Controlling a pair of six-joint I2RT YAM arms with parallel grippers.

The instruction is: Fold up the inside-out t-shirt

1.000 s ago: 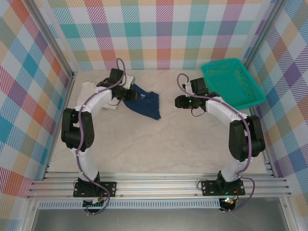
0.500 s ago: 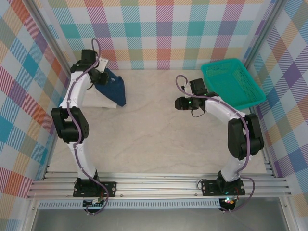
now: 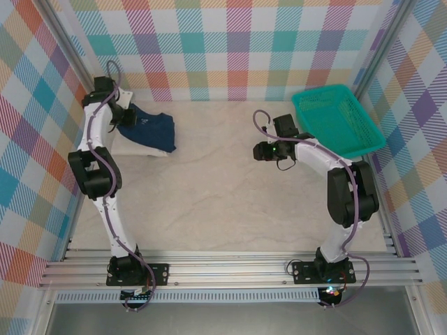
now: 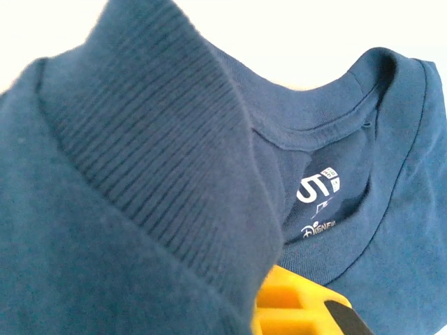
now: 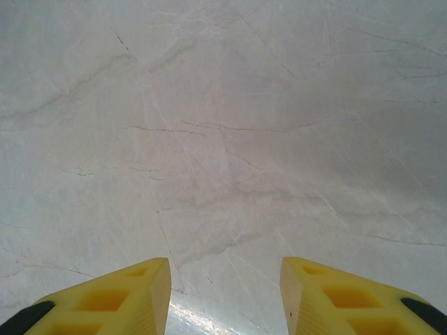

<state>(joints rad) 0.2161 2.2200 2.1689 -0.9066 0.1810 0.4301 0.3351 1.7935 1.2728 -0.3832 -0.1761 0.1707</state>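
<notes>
The inside-out t-shirt (image 3: 154, 129), dark navy, lies bunched at the back left, draped partly over a white folded shirt (image 3: 140, 149). My left gripper (image 3: 124, 117) is shut on its cloth near the neck. In the left wrist view the ribbed collar (image 4: 160, 153) hangs over one yellow finger (image 4: 297, 307), and the white printed neck label (image 4: 318, 188) faces the camera. My right gripper (image 3: 257, 150) hovers right of centre, apart from the shirt. Its jaws stand open over bare table (image 5: 223, 139) with nothing between them.
A teal basket (image 3: 328, 89) stands at the back right, close behind the right arm. The checked wall and a metal post run just behind and left of the left gripper. The marble-look tabletop (image 3: 209, 202) stretches between the arms.
My left arm has swung left and back, carrying the navy t-shirt from the middle-left of the table onto the white shirt near the back-left corner. The right arm has hardly moved.
</notes>
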